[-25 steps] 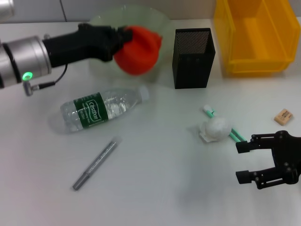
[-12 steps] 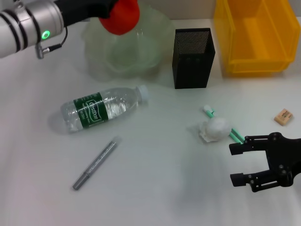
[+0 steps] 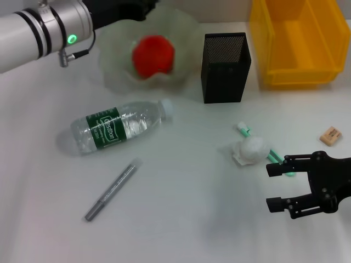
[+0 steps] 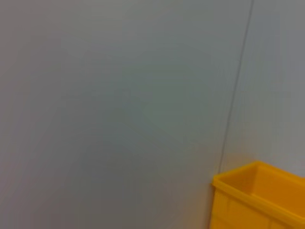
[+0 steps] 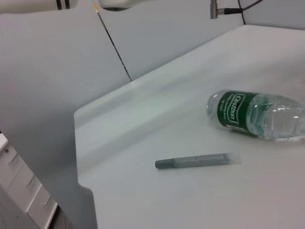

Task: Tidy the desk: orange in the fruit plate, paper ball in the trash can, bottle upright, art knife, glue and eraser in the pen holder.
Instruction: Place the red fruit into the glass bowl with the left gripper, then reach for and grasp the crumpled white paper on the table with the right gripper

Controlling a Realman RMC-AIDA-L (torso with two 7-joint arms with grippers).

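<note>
Black-fingered, the right gripper [image 3: 277, 186] stood apart just beside the paper ball [image 3: 251, 150], having crept nearer, while beyond the orange [image 3: 153, 56] now rested released in the fruit plate [image 3: 118, 74], the left gripper's state indeterminable, completing that item.

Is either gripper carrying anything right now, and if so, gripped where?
Nothing is held. The right gripper is open and empty near the paper ball. The orange sits free in the fruit plate; the left gripper's end is out of view.
</note>
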